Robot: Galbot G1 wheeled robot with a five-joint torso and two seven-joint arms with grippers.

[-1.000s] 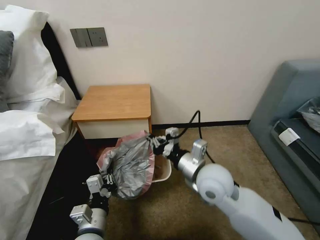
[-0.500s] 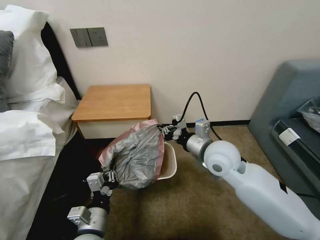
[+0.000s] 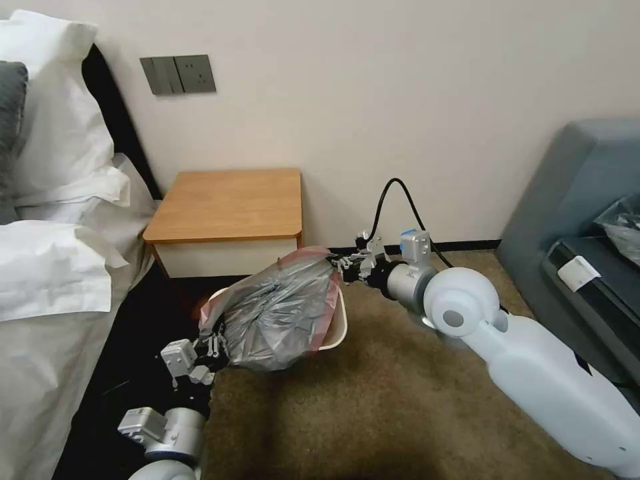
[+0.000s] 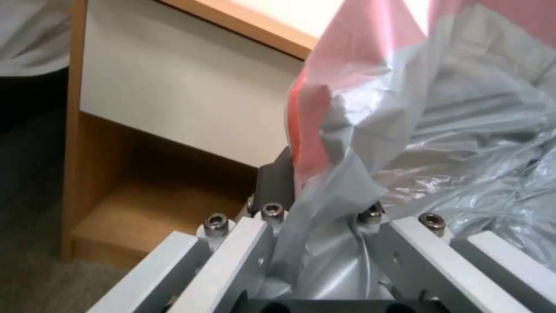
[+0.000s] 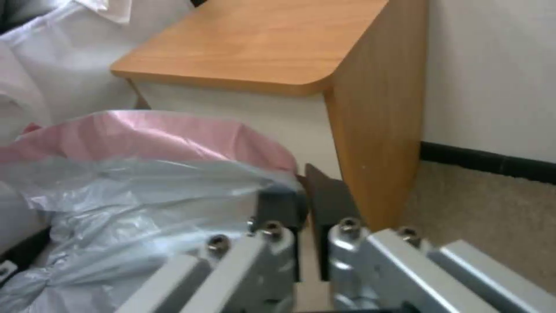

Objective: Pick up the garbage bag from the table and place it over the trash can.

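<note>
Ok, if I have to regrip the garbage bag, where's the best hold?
Probably the pink rim of the garbage bag, at opposite ends, as the left gripper and right gripper have it: that stretches its mouth across the trash can. Come from the outer sides; the crinkled grey body gives no firm edge.

In the left wrist view, the left end effector has its silver metal fingers closed on a fold of the crinkled, translucent silvery-grey plastic garbage bag, whose pink rim billows up beside it. Behind stands the orange-brown wooden nightstand worktop with a white drawer front and a low wooden shelf above grey-brown carpet.
</note>
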